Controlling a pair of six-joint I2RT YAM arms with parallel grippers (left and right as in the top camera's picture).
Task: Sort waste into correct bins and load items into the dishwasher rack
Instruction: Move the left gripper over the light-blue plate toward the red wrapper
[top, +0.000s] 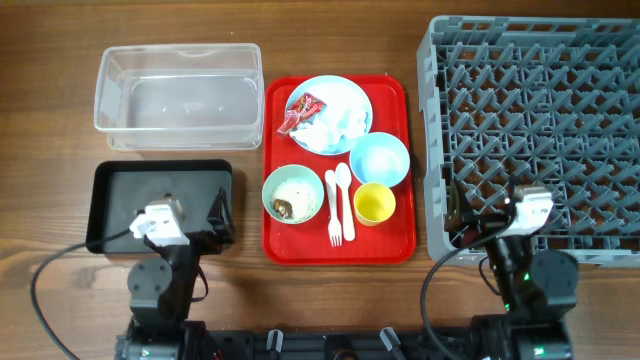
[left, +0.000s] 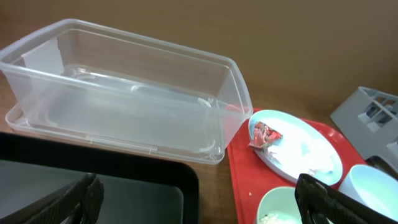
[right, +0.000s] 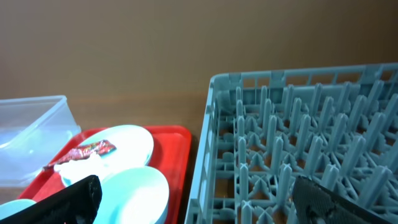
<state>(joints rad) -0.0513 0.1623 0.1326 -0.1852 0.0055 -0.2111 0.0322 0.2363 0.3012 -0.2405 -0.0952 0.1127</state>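
On the red serving tray, a pale blue plate (top: 352, 98) holds the red-and-white wrapper (top: 302, 112) and white tissue (top: 335, 125). The pale green bowl (top: 272, 180) holds rice crumbs and a brown lump (top: 285, 206). The pale blue bowl (top: 380, 158), yellow cup (top: 375, 204), white spoon (top: 343, 185) and fork (top: 334, 215) lie beside them. The clear tub (top: 178, 95) and black tray (top: 150, 190) are on the left, the grey rack (top: 540, 120) on the right. My left gripper (left: 199, 205) is open and empty over the black tray. My right gripper (right: 202, 202) is open and empty at the rack's left edge.
The red serving tray (top: 300, 245) sits in the middle between the bins and the rack. Bare wooden table shows around it. Both arm bases and cables stand at the table's front edge.
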